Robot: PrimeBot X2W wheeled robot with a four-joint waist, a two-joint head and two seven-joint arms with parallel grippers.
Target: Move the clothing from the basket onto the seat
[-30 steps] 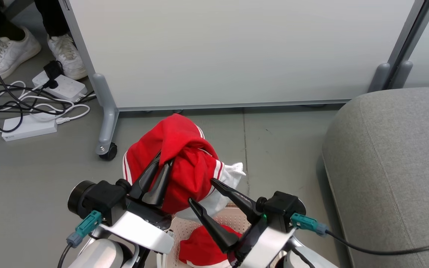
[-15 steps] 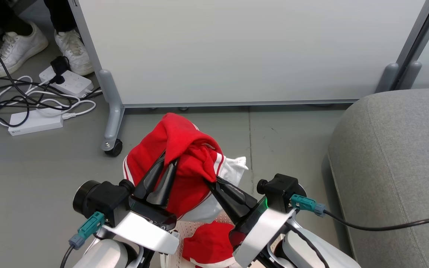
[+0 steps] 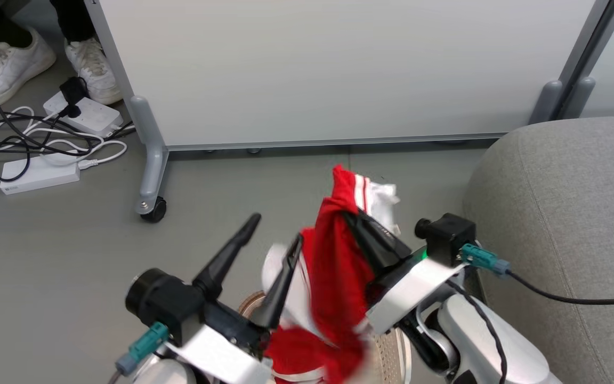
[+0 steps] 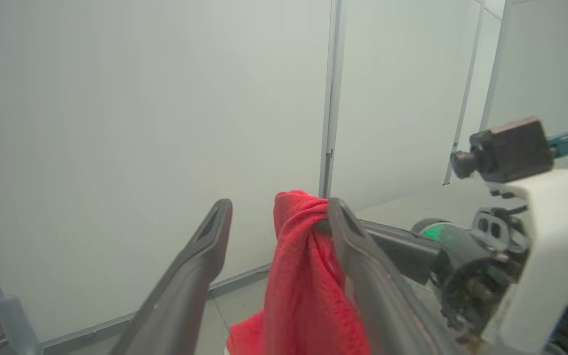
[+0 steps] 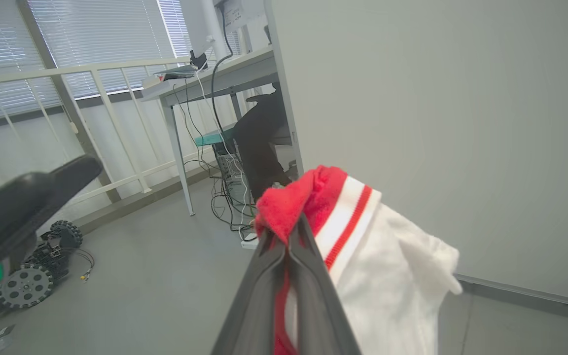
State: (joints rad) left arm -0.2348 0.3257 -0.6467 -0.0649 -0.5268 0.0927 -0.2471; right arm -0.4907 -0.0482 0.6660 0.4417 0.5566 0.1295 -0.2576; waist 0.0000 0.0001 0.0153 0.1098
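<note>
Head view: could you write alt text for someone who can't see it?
The right gripper, shut, holds up a bright red garment with white trim beside a large light-grey fabric sofa; the left gripper stands open nearby.

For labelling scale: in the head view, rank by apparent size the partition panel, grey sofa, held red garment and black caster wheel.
1. partition panel
2. sofa
3. red garment, nearer the camera
4. caster wheel

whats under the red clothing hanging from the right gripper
The basket, its perforated wall and brown rim showing, with more red fabric inside. The hanging clothing covers the rest.
</note>
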